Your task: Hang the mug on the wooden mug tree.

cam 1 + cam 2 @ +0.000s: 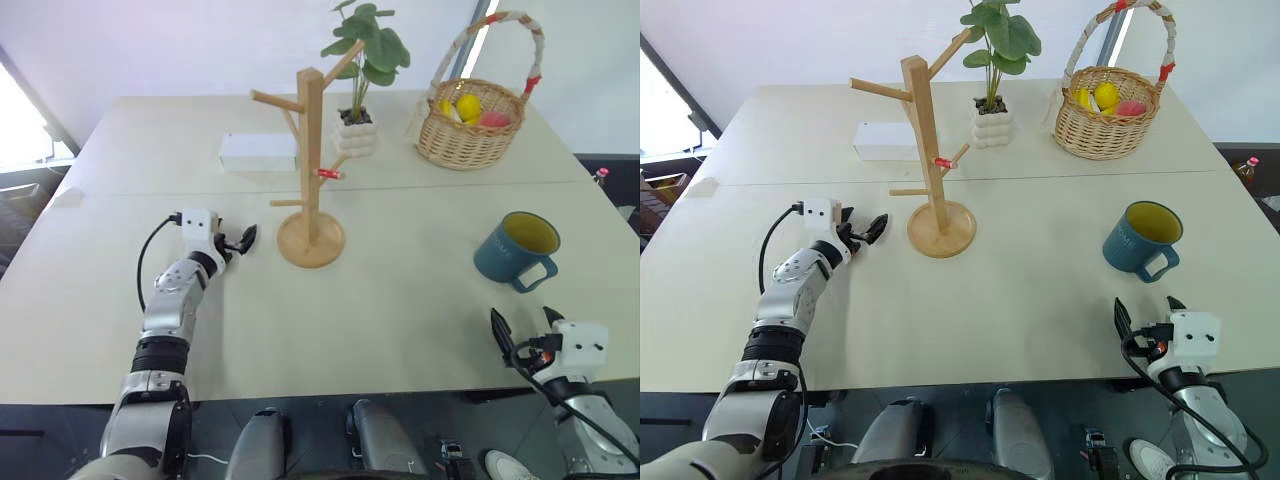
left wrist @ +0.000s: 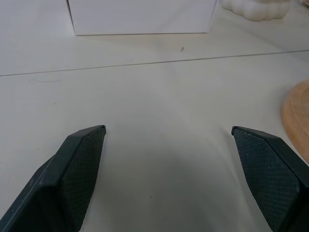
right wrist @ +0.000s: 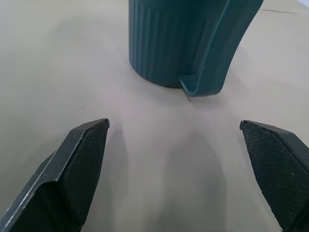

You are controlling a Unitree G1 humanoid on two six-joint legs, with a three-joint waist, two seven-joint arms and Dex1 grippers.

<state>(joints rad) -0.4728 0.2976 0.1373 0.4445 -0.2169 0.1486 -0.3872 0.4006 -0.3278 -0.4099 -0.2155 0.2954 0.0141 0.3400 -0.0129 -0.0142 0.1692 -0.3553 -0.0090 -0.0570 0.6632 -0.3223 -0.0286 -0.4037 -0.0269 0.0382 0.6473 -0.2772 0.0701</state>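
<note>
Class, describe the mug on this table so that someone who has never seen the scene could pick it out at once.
Start at the big pale table and go to its right side, in front of the wicker basket. There the mug stands upright by itself. It is the one teal-blue thing there, yellow-green inside, with a squarish loop handle.

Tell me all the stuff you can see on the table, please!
mug: one, teal with yellow-green inside, upright on the table's right side, handle toward the robot
mug tree: one, light wood with a red tag, table's middle
plant: one, green in a white pot, behind the mug tree
box: one, white, left of the plant
basket: one, wicker, holding yellow and pink things, far right
table: one, cream
left gripper: one, black, open, left of the mug tree's base
right gripper: one, black, open, near the mug, apart
</note>
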